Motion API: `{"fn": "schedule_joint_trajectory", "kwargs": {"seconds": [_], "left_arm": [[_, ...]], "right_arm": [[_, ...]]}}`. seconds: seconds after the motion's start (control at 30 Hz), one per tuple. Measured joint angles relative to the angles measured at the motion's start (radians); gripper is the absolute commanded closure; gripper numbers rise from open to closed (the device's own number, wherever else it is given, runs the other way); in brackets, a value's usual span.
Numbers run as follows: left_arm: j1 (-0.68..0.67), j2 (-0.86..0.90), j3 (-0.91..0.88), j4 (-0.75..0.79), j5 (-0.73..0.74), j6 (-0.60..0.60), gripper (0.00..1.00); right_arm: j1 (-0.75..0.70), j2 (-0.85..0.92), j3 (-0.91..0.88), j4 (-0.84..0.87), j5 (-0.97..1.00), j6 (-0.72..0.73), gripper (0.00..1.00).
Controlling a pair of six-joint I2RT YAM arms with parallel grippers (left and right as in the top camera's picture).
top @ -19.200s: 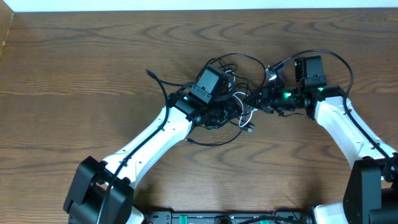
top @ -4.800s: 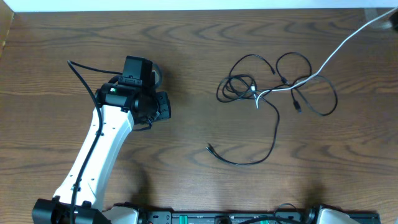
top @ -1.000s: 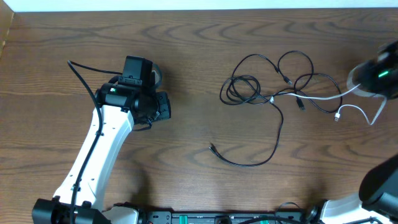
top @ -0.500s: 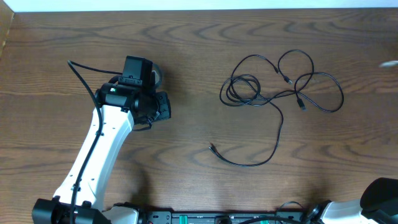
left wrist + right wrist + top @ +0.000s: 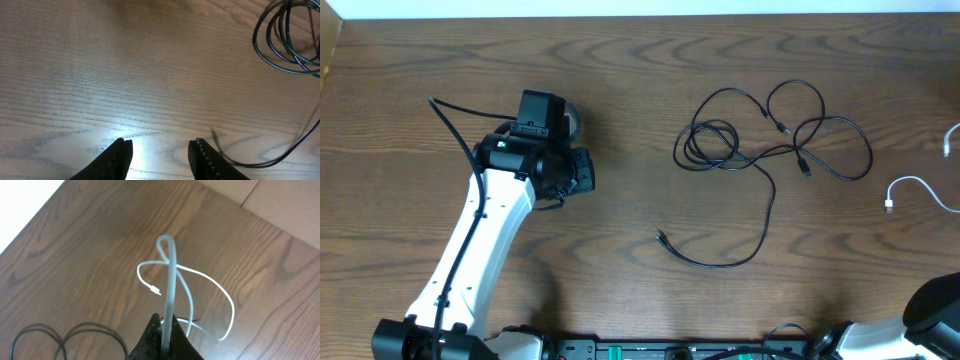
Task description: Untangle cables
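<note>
Right of the black cables (image 5: 760,160), well apart from them and running off the edge of the overhead view, lies the white cable (image 5: 912,179), one small plug end (image 5: 888,205) resting on the table (image 5: 620,80). The right gripper (image 5: 165,332) does not appear overhead; its wrist camera shows the fingers pinched shut on the white cable (image 5: 171,280), which rises from them as a blurred strand, with loose loops on the wood beyond. Far to the left of the black cables, the left gripper (image 5: 160,155) hovers over bare wood, jaws partly apart and holding nothing; its camera catches only the nearest coil (image 5: 285,40) and one black plug end (image 5: 215,135). Assessment: the white cord appears fully separated from the black ones, so that part of the work is judged done. The black cables are not sorted: a multi-turn coil sits at their left side, several loops cross at their right, and one long tail trails toward the near edge of the table. Their separation is judged outstanding. Limitations: the number of black cords cannot be determined, nor which strand passes over which at the crossings. The white cord's full run is cut off overhead, and both grippers' fingers are clipped behind the tips by the lower edge of their own views.
</note>
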Motion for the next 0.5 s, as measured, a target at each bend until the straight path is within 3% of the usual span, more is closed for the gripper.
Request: {"fn": "schedule_joint_trajectory", "kwargs": {"seconds": [0.2, 0.47, 0.5], "left_arm": [[0.000, 0.000, 0.000, 0.000, 0.000, 0.000, 0.58], [0.000, 0.000, 0.000, 0.000, 0.000, 0.000, 0.59], [0.000, 0.000, 0.000, 0.000, 0.000, 0.000, 0.58]], "right_arm": [[-0.024, 0.002, 0.000, 0.006, 0.033, 0.005, 0.97], [-0.055, 0.081, 0.000, -0.002, 0.034, 0.009, 0.67], [-0.055, 0.090, 0.000, -0.002, 0.029, 0.010, 0.55]]}}
